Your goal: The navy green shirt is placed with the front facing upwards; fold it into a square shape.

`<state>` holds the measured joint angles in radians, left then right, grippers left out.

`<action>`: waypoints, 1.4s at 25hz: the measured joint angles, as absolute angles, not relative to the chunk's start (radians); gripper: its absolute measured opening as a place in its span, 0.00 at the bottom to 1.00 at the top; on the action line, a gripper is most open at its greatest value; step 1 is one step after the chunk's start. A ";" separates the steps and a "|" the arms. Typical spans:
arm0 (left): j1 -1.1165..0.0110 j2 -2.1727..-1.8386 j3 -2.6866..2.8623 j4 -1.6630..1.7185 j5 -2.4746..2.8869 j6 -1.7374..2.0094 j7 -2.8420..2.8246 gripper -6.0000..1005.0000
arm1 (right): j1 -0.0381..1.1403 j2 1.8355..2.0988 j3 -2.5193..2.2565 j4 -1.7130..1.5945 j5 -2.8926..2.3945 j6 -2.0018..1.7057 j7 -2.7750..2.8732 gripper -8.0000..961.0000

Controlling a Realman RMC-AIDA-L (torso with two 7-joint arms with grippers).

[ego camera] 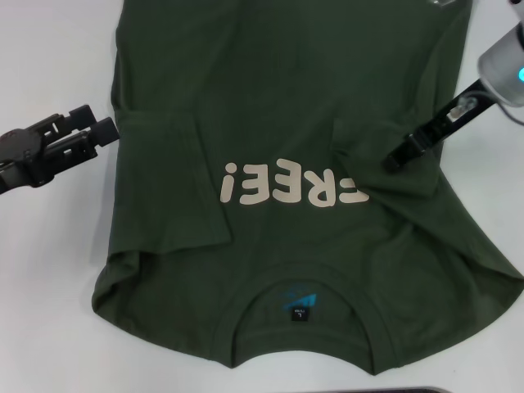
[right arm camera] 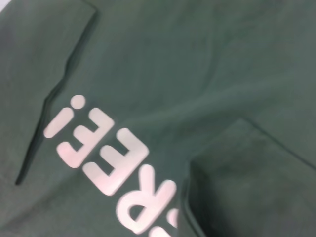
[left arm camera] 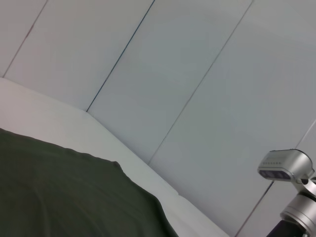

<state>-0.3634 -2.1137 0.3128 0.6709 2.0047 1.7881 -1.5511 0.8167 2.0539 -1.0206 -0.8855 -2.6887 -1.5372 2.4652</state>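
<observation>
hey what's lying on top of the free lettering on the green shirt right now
On the navy green shirt, the right sleeve is folded inward and covers the first letter of the FREE! lettering; only "REE!" shows fully. The right claw is just above that fold. The left sleeve, also folded in, stops short of the lettering.

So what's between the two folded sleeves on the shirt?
In the head view, the cream FREE! lettering sits between them on the navy green shirt, its first letter partly covered.

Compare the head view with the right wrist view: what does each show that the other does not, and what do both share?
Only the head view shows the collar with its neck tag, the white table, the left gripper at the shirt's edge and the right gripper over the folded sleeve. Nothing appears only in the right wrist view. Both show the navy green shirt, its cream lettering and both folded-in sleeves.
</observation>
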 joint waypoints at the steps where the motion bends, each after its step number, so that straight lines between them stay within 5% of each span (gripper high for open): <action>1: -0.363 -2.114 0.309 0.671 2.005 1.790 -1.551 0.78 | 0.811 2.049 -1.020 -0.899 -2.689 -1.549 2.465 0.50; 14: -0.368 -2.111 0.290 0.671 2.005 1.795 -1.566 0.78 | 0.716 2.018 -0.913 -1.023 -2.697 -1.631 2.432 0.49; 23: -0.374 -2.111 0.292 0.670 2.005 1.797 -1.566 0.78 | 0.731 2.078 -0.948 -1.035 -2.863 -1.572 2.438 0.49; 35: -0.366 -2.110 0.291 0.670 2.005 1.798 -1.566 0.78 | 0.751 2.086 -0.997 -0.987 -2.862 -1.542 2.442 0.49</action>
